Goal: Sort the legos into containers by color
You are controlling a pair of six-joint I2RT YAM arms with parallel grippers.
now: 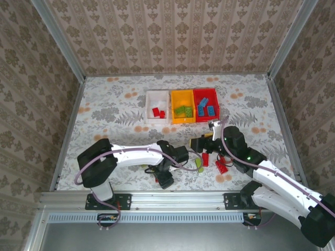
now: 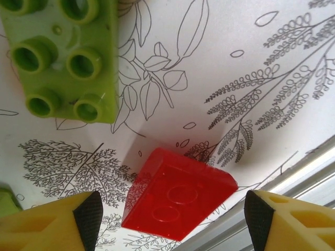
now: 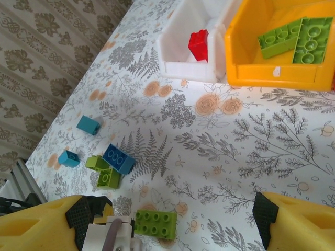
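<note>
My left gripper is open low over the table, with a translucent red lego lying between its fingers, touched by neither. A lime green lego lies just beyond it. My right gripper is open and holds nothing; a flat green lego lies below it. Farther off lie a blue lego, small green legos and teal legos. The white container holds red legos, the yellow container green ones, the red container blue ones. Left gripper is near the front, right gripper about mid-table.
Loose red legos lie on the patterned table by the right arm. The metal rail of the table's near edge runs close behind the red lego at my left gripper. In the right wrist view the white container's wall and the yellow container's wall stand ahead.
</note>
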